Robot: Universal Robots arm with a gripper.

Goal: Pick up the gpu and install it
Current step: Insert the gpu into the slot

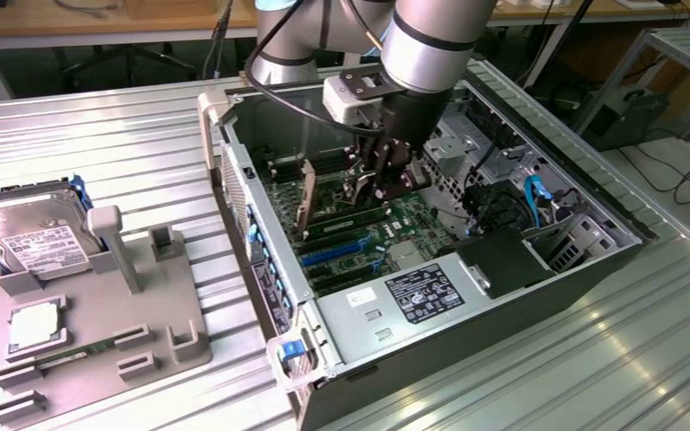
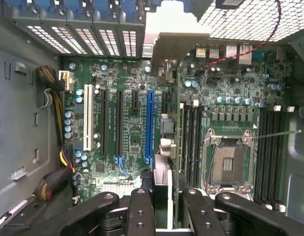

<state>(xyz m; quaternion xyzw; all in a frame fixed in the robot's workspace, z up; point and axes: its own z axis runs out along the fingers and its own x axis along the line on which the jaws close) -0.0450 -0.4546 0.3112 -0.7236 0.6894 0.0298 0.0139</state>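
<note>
Green board edge-on, your gpu (image 2: pixel 164 162) sits clamped between the fingers of the gripper (image 2: pixel 162 206), reaching toward twelve o'clock over the motherboard (image 2: pixel 127 98). In the exterior view it hangs at six o'clock below the gripper (image 1: pixel 384 184), inside the open computer case (image 1: pixel 585 269).

Hard drive (image 1: pixel 36 235) upright in grey holder (image 1: pixel 105 350), beside open computer case (image 1: pixel 585 269).
</note>
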